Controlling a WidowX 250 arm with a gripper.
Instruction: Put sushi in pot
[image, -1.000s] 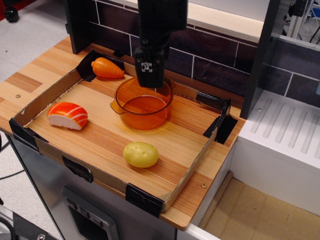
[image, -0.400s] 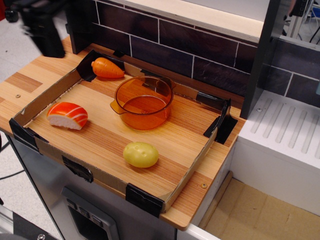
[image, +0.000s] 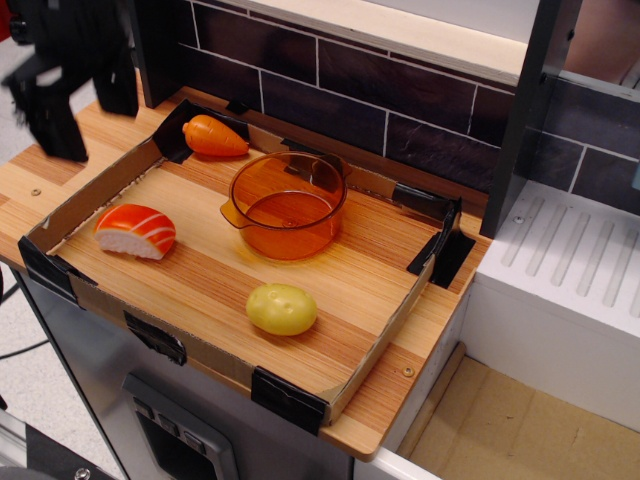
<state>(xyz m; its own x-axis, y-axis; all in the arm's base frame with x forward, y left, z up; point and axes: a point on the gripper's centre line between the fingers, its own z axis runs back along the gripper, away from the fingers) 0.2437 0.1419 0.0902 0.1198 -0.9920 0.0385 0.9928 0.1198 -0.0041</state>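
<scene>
The sushi (image: 135, 230), orange with white stripes over a white rice base, lies at the left end of the cardboard tray (image: 200, 352). The translucent orange pot (image: 288, 205) stands empty near the tray's back middle, its small handle pointing left. My black gripper (image: 85, 112) hangs at the far upper left, above the bare wooden counter outside the tray. It is behind and to the left of the sushi and well apart from it. Its two fingers (image: 48, 125) are spread and hold nothing.
An orange carrot (image: 213, 137) lies in the tray's back left corner. A yellow potato (image: 282, 308) lies near the tray's front edge. A dark tiled wall (image: 400, 115) runs behind. A white ribbed drainboard (image: 570, 270) is to the right.
The gripper has swung from above the pot to the far upper left and come lower, with its fingers now spread. The sushi, pot, carrot and potato have not moved.
</scene>
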